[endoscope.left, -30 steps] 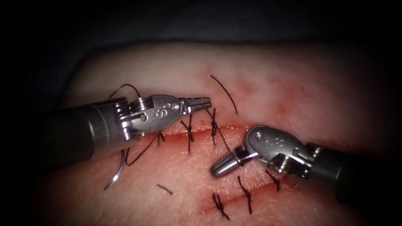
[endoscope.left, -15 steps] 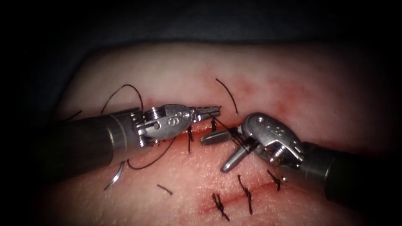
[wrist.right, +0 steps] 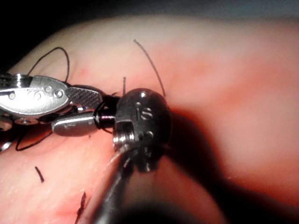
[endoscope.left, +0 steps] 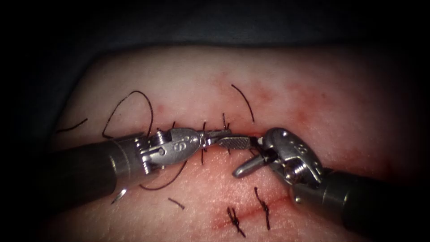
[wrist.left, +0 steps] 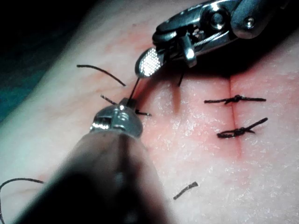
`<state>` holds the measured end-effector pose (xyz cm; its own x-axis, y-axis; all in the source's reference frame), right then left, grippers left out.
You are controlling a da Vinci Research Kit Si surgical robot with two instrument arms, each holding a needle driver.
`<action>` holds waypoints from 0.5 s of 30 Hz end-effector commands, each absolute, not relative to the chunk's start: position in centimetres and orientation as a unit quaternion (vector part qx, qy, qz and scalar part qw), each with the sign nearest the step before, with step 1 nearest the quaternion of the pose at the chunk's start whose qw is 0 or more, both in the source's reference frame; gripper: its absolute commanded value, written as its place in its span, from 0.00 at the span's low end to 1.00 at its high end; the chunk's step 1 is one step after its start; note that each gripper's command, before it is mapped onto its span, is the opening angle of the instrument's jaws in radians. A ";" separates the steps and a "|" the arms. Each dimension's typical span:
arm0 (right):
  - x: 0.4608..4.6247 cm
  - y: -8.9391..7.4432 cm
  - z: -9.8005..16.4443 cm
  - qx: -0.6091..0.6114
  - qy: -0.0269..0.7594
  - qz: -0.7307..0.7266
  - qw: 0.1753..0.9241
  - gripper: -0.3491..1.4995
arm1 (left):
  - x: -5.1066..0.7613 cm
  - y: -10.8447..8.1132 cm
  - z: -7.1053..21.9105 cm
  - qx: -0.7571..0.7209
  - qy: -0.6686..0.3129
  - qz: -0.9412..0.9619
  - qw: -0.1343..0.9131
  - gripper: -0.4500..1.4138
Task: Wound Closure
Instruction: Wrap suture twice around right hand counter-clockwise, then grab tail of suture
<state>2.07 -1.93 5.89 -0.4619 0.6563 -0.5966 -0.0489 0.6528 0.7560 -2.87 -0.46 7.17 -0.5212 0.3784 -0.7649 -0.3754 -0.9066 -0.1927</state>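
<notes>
Pale pink pork tissue [endoscope.left: 286,85] with a red horizontal cut [endoscope.left: 251,134], two steel tools meeting over it.
Left pincer [endoscope.left: 221,133] pinches dark thread [endoscope.left: 134,96] at the cut; right pincer [endoscope.left: 239,154] is spread, holding nothing. The curved steel needle [endoscope.left: 118,196] lies free on the tissue, lower left.

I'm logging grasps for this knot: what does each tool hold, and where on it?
The left tool grips the thread at its jaw tips, above the cut. The right tool is open, holding nothing. The needle lies free on the tissue.
</notes>
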 end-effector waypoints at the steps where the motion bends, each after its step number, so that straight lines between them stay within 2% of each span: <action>1: 2.13 -1.8 5.9 0.181 0.777 0.377 0.470 0.79 | -2.95 -0.4 7.2 -0.441 0.003 0.871 0.218 0.00; 3: 2.12 -1.8 5.9 0.166 0.780 0.389 0.462 0.78 | -2.98 -0.5 7.1 -0.440 0.006 0.871 0.219 0.00; 4: 2.12 -1.8 5.9 0.156 0.781 0.397 0.456 0.72 | -3.01 -0.5 7.1 -0.439 0.010 0.871 0.220 0.00; 5: 2.13 -1.9 5.9 0.122 0.777 0.414 0.458 0.70 | -3.06 -0.6 7.0 -0.437 0.013 0.872 0.221 0.00; 11: 2.08 -1.8 5.8 -0.002 0.725 0.472 0.502 0.65 | -3.17 -0.7 6.8 -0.428 0.031 0.875 0.222 0.00; 13: 2.04 -1.8 5.8 -0.029 0.707 0.490 0.510 0.54 | -3.18 -0.7 6.8 -0.427 0.034 0.875 0.225 0.00; 15: 2.01 -1.8 5.8 -0.055 0.685 0.501 0.525 0.49 | -3.18 -0.8 6.7 -0.427 0.040 0.874 0.229 0.00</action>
